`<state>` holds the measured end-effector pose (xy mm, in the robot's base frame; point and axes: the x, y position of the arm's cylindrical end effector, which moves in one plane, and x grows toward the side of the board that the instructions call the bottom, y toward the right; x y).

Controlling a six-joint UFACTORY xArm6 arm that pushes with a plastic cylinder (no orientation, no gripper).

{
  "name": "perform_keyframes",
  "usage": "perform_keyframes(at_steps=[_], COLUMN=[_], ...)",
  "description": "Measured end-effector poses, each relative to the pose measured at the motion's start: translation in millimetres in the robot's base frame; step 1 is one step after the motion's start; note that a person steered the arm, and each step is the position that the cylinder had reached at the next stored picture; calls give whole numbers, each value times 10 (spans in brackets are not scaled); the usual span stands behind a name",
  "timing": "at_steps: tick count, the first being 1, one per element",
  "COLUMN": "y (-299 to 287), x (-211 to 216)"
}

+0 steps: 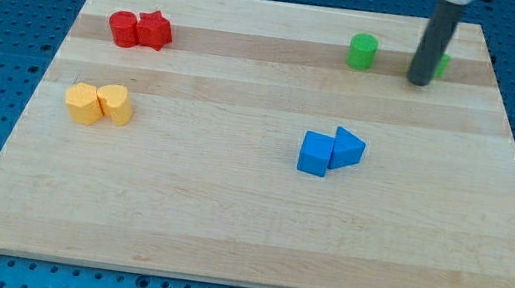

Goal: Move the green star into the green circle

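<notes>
My tip [418, 82] is the bare lower end of a straight dark rod, so it has nothing to spread or press together, and it holds nothing. It rests on the wooden board [226, 221] near the view's top right. Just to its right, a green block [442, 65] peeks out from behind the rod; most of it is hidden, so I cannot tell its shape or whether the tip touches it. To the tip's left, a little apart, stands the green round block [362, 52]. Below the tip and to its left sit a blue cube [315, 155] and a blue wedge [348, 148], touching. Far to its left are two red blocks [139, 29] and two yellow blocks [100, 104].
</notes>
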<state>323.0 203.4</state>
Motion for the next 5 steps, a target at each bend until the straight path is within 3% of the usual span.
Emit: perform_keyframes(at_steps=[2, 3, 5], y=[810, 802, -911], x=[-19, -324, -379])
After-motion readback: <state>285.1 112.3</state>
